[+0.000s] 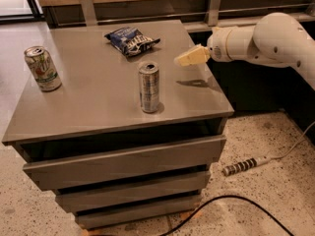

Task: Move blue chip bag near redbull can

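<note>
The blue chip bag (130,39) lies flat at the back middle of the grey cabinet top (93,102), dark blue with white lettering. The redbull can (149,87) stands upright near the front middle of the top, slim and silver-blue. My gripper (184,59) hangs above the right part of the top, at the end of the white arm (266,38) reaching in from the right. It is to the right of the bag and a little nearer the front, behind and right of the can, holding nothing.
A green-and-white soda can (43,69) stands at the left side of the top. Below are several drawers (123,163). A power strip (241,166) and a black cable (231,203) lie on the speckled floor at right. A wooden wall runs behind.
</note>
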Robot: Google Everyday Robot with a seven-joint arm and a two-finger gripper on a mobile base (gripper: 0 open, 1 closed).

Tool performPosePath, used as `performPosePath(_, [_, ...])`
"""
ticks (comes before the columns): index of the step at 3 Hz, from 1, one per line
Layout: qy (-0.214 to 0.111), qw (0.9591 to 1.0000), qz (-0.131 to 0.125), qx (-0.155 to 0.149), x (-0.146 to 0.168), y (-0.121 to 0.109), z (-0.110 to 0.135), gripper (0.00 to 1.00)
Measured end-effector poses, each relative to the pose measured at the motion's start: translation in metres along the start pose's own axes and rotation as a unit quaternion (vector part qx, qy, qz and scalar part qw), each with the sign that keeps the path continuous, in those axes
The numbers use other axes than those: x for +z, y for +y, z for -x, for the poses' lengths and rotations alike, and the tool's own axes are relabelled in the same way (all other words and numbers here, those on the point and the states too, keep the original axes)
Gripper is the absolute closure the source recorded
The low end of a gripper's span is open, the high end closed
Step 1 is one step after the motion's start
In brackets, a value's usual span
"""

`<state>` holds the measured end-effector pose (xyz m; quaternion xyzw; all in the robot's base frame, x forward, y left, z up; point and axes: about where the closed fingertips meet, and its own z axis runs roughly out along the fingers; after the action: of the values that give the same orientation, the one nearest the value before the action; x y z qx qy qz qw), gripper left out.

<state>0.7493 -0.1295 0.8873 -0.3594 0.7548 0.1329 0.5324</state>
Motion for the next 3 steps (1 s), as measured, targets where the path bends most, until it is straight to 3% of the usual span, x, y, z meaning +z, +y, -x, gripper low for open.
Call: performPosePath(3, [-0.022,0.9983,0.04,-0.037,0.105,-0.012,0.014,0.0])
